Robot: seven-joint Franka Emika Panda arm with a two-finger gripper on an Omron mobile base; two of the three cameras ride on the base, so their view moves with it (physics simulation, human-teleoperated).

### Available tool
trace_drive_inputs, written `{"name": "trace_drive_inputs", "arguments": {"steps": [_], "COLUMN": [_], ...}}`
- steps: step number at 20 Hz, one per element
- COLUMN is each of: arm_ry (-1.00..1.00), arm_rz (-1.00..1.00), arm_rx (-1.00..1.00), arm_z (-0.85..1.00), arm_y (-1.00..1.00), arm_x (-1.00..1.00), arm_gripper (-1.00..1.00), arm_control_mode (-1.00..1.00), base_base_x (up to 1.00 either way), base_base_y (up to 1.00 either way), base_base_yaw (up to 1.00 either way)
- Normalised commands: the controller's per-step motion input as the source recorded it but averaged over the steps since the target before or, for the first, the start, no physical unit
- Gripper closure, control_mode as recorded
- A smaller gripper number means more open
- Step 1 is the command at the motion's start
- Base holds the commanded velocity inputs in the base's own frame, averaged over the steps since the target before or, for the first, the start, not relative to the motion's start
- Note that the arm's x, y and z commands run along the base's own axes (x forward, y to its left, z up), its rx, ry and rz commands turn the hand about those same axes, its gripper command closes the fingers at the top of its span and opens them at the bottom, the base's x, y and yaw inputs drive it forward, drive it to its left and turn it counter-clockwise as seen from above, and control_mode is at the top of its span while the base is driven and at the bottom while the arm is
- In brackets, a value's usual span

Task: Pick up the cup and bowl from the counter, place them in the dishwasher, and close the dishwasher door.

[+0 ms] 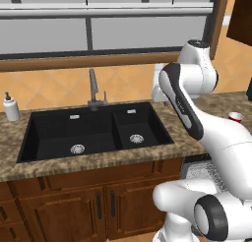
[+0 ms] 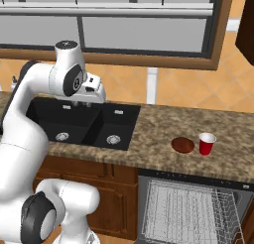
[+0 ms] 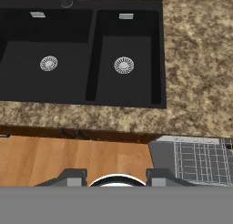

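The small red cup point(image 2: 207, 144) stands upright on the granite counter point(image 2: 158, 124), right of the sink, and part of it peeks out behind my arm point(image 1: 236, 117). Just left of the cup, close beside it, lies the dark red-brown bowl point(image 2: 183, 145). Under them the dishwasher point(image 2: 188, 208) stands open, its wire rack point(image 3: 200, 161) exposed. My gripper point(image 2: 82, 103) hangs in front of the black double sink point(image 2: 79, 121), well left of both dishes. Its fingertips point(image 3: 73, 177) are far apart, open, with nothing between them.
A grey faucet point(image 1: 93, 91) rises behind the sink, and a white soap bottle point(image 1: 10, 108) stands at the counter's far left. Wooden cabinet doors point(image 1: 98, 204) run below the sink. A window fills the wall behind.
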Motion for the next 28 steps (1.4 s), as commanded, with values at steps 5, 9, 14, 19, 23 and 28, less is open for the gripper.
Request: {"name": "trace_drive_inputs", "arguments": {"steps": [5,9,14,19,23,28], "arm_ry": [-0.08,-0.11,0.02,0.04,0.00,0.02], "arm_rz": [-0.11,-0.23,-0.29,-0.05,0.06,0.07], "arm_rx": [0.03,0.06,0.01,0.00,0.00,0.00], "arm_z": [-0.09,0.00,-0.08,-0.10,0.00,-0.12], "arm_y": [-0.15,-0.21,-0.68,-0.95,-0.29,-0.35], "arm_x": [-0.30,-0.66,0.12,0.74,0.49,0.44], "arm_gripper": [-1.00,-1.00,-1.00,-1.00,-1.00,-1.00], "arm_control_mode": [-1.00,-1.00,-1.00,-1.00,-1.00,-1.00], "base_base_x": [0.00,0.00,0.00,0.00,0.00,0.00], "base_base_y": [0.00,0.00,0.00,0.00,0.00,0.00], "base_base_yaw": [0.00,0.00,0.00,0.00,0.00,0.00]}}
